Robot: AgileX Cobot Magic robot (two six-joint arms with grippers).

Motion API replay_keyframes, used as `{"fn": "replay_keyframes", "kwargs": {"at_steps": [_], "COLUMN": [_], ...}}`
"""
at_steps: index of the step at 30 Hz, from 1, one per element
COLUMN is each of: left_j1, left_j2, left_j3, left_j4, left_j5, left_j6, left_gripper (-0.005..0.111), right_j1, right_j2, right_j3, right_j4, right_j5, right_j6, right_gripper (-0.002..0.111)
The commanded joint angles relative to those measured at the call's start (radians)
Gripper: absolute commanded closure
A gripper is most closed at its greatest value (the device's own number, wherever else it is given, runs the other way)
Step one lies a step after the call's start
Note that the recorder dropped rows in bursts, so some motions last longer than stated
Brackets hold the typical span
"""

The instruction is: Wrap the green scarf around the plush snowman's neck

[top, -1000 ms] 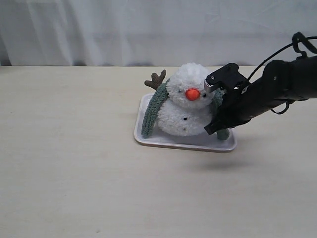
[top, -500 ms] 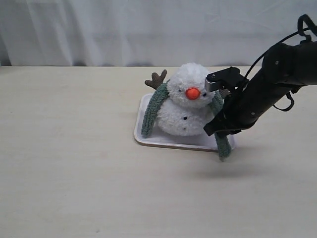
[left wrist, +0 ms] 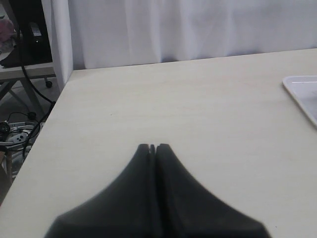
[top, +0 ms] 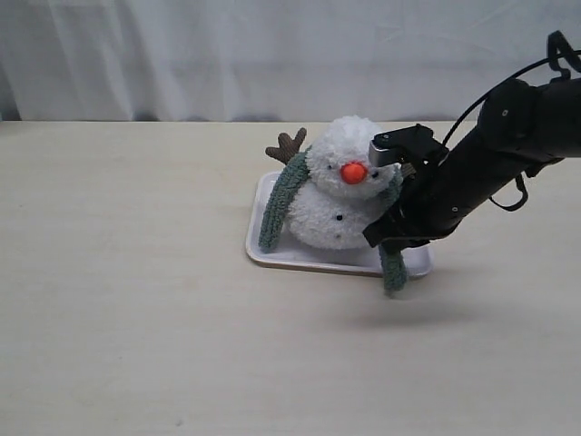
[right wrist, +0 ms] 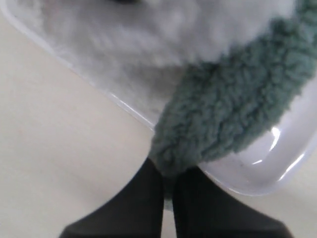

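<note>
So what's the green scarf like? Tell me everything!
The scarf is a long, fuzzy, grey-green knitted strip draped at the neck of the snowman and hanging down both sides. One end reaches the white tray. The other end is pinched in the shut right gripper, and its rounded tip dangles past the tray's edge. It isn't crossed in front yet.
</note>
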Motion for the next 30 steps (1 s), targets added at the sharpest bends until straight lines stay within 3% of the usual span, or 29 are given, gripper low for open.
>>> {"fn": "replay_keyframes", "kwargs": {"at_steps": [1,4,11,14,30], "left_j1": [-0.003,-0.003,-0.003,-0.003,-0.003], "left_j2": [-0.002,-0.002,-0.002,-0.002,-0.002], "left_j3": [0.002,0.002,0.002,0.002,0.002], "left_j4": [-0.007,-0.007,-0.007,-0.007,-0.007], "left_j5": [-0.011,-0.011,-0.011,-0.011,-0.011], "left_j6": [0.001,0.001,0.001,0.001,0.001], "left_gripper": [0.107,0.107,0.107,0.107,0.107], "right_j1": [0.002,0.002,0.002,0.002,0.002], "right_j2": [0.002,0.002,-0.002,-0.008,-0.06], "right_j3": [0.021,0.035,0.037,0.037,0.032], "right_j4": [0.036,0.038,0.038,0.038,0.143], "right_j5": [-0.038,-0.044,-0.021,0.026,0.309], "right_j6": [-0.048,-0.048,-0.019,-0.012,-0.032], "right_gripper": [0.104,0.098,0.065,0.057,0.057]}}
